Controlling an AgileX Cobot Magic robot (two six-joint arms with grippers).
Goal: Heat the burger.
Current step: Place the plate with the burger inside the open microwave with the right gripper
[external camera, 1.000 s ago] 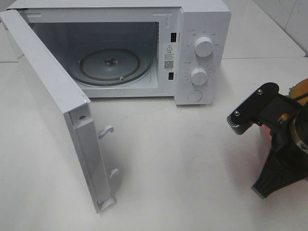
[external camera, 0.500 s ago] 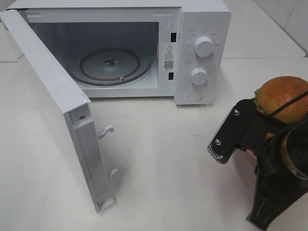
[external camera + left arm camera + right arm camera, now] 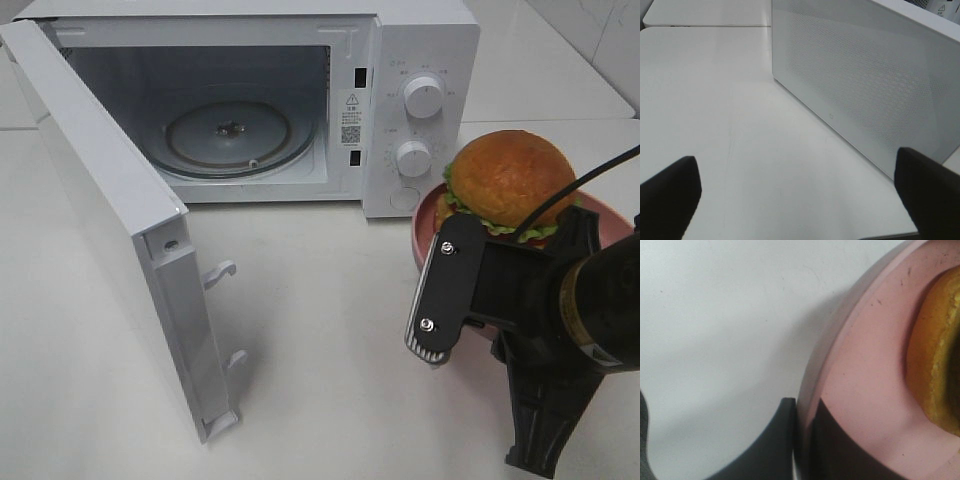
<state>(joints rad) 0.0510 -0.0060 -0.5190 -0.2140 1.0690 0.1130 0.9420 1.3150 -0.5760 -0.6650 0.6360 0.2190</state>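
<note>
Burger [image 3: 510, 180] + plate [image 3: 428, 225] closer to microwave [image 3: 420, 110] now, R gripper [image 3: 801, 440] pinched on plate rim; L gripper [image 3: 800, 195] wide open, empty.

Kitchen-like lab bench, white microwave [image 3: 425, 40] with two dials [image 3: 424, 97], plain white tabletop [image 3: 330, 330], black robot arm [image 3: 600, 310]

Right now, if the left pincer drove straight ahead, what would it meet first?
Likely the outer face of the microwave door, though depth is unclear: the left pincer may touch the table first.

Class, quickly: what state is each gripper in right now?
Left gripper: open, holding nothing.
Right gripper: closed on the rim of the pink plate.
</note>
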